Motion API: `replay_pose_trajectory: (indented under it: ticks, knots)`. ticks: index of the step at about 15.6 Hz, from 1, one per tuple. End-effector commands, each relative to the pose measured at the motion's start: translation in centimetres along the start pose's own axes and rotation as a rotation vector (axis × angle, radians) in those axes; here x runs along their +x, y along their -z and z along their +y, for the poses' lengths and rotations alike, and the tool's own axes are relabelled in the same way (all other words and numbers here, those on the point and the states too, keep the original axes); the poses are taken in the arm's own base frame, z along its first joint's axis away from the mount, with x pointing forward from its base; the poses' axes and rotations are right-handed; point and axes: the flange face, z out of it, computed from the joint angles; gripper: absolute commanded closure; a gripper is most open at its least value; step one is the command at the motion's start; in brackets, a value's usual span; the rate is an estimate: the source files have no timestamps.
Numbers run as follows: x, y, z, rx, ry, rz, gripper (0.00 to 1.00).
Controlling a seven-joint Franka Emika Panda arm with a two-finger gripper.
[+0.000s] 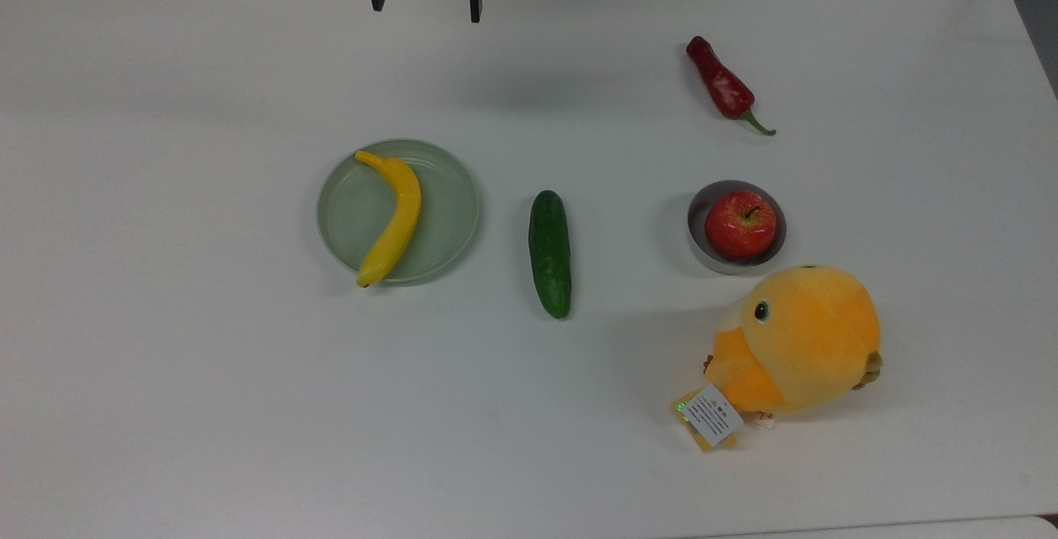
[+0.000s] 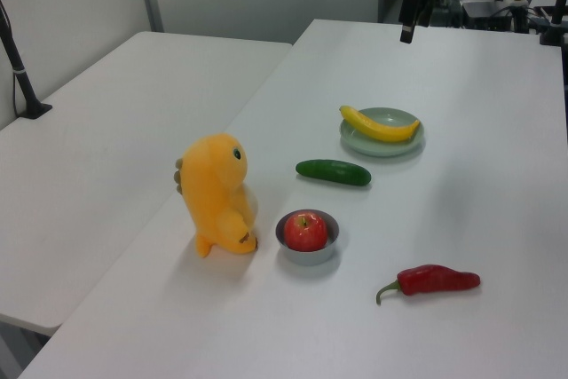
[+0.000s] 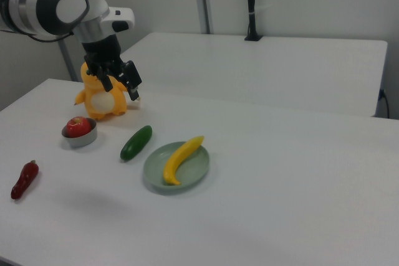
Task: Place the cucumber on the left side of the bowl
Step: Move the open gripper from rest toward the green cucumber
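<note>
We take the bowl (image 1: 736,229) as our landmark: a small round grey bowl with upright walls, standing on the white table (image 1: 207,407). Inside it we see a red apple (image 1: 741,224), stem up, which fills most of the bowl and sits toward the top view's right wall.

The cucumber (image 1: 550,254) lies flat on the table to the top view's left of the bowl, well apart from it, with bare table between them. Its long axis runs up and down in the top view. In the left view the cucumber (image 2: 333,172) appears beyond the bowl (image 2: 307,238), toward the plate; in the right view the cucumber (image 3: 136,142) lies to the right view's right of the bowl (image 3: 80,134).

Farther from the bowl than the cucumber, on the same side, we find a flat pale green plate (image 1: 450,212) that holds a yellow banana (image 1: 392,216); the banana's lower tip reaches over the plate's rim.

An orange plush toy (image 1: 798,341) with a paper tag stands just beside the bowl, below it in the top view. A red chili pepper (image 1: 723,86) lies above the bowl in the top view, apart from it.

The gripper (image 1: 426,6) hangs in the air far from the bowl, at the table's far edge in the top view, beyond the plate. Its fingers (image 1: 474,10) are spread apart and hold nothing
</note>
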Motion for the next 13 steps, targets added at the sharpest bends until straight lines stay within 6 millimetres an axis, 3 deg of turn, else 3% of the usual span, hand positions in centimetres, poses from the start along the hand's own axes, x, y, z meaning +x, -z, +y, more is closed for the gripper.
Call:
replay_pose_trajectory:
  ticks: [1,6,13]
  knots:
    - [-0.8,0.0,-0.1,0.020,0.016,-0.021,0.00]
    - [-0.7,-1.5,-0.9,0.020,0.040,-0.038,0.00]
    - [2.4,-7.8,-5.8,0.039,0.109,0.035,0.00]
